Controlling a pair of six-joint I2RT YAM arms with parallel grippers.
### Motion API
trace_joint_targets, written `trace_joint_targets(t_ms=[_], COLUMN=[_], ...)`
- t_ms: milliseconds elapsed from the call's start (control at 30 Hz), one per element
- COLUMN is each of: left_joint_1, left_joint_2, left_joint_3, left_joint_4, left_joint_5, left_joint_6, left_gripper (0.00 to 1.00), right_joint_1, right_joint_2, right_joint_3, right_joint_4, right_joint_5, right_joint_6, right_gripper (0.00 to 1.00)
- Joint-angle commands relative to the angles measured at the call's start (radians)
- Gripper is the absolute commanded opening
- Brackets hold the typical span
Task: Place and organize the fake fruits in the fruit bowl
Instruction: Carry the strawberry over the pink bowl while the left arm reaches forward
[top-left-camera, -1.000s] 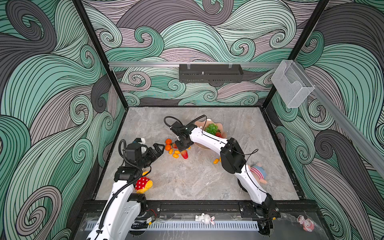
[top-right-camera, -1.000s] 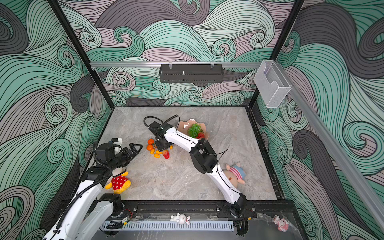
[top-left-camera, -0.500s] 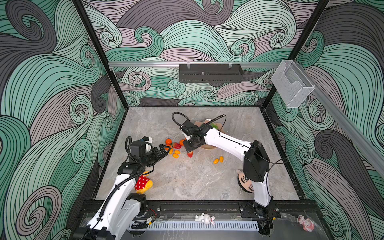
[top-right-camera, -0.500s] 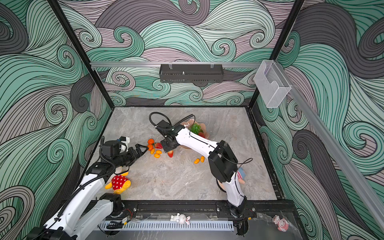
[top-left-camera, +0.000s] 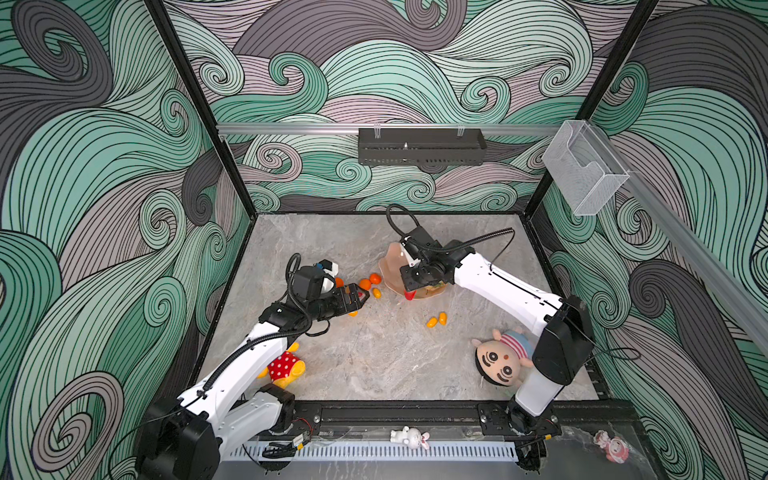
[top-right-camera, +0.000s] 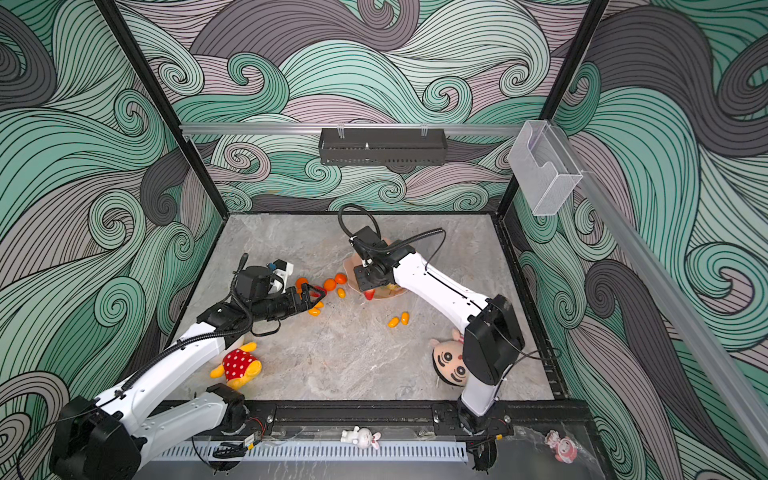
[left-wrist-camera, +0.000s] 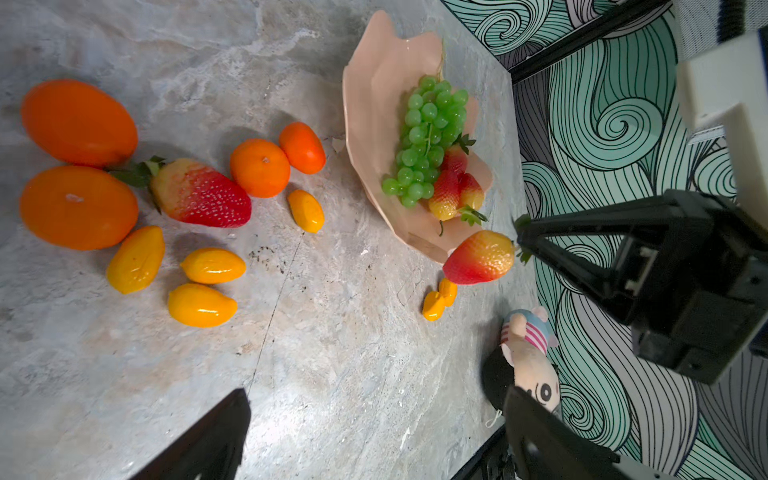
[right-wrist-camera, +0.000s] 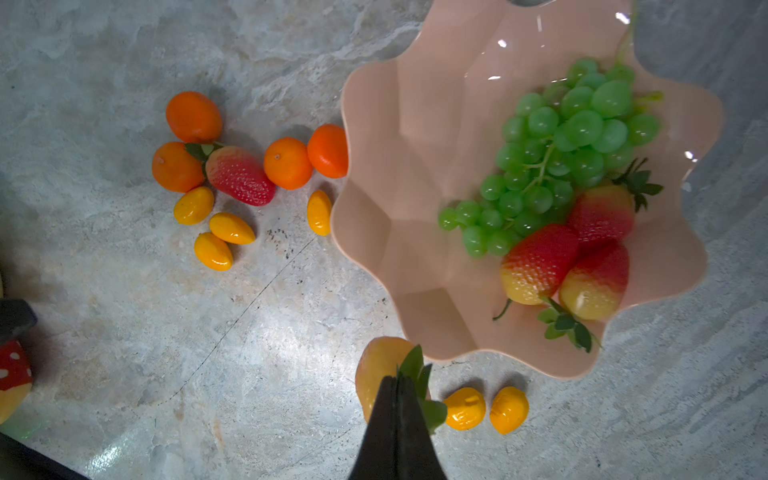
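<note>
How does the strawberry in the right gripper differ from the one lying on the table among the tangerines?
The held strawberry hangs by its green top from the right gripper's shut jaws, beside the fruit bowl; the table strawberry lies loose, touching tangerines. The held one shows more yellow; the table one is mostly red. Both have green leaves.

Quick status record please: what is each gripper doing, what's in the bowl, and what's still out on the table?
right gripper: shut on held strawberry by its leaves, just outside the bowl rim
left gripper: open, over the loose strawberry
fruit bowl: grape bunch, three strawberries
table: loose strawberry, four tangerines, six kumquats
</note>
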Motion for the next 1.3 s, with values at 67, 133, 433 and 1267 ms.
trace_joint_targets(t_ms=[67,133,433,1267], left_joint_1=[-0.069,-0.090,-0.155,-0.169], left_joint_2=[0.078,0.104,0.166,0.156], left_joint_3=[0.097,0.116,0.153,0.135], left_joint_4=[0.026,0.027,0.023,0.006], left_joint_5=[-0.052,-0.060,-0.089,-0.106], left_joint_6=[0.042,0.048,0.057,0.059], left_gripper=[0.98,0.98,0.98,0.99], right_joint_1=[-0.074,-0.100,-0.146,-0.146], right_joint_2=[-0.035,-0.030,0.045,0.164], right_joint_3=[-0.031,-0.036,-0.015,0.004], right_joint_4=[0.002,0.002,0.013,0.013], right_joint_5=[0.026,0.024,-0.001,-0.035], right_joint_6=[-0.031,-0.041,-0.062,-0.082], right_gripper=[0.00,0.00,0.00,0.00])
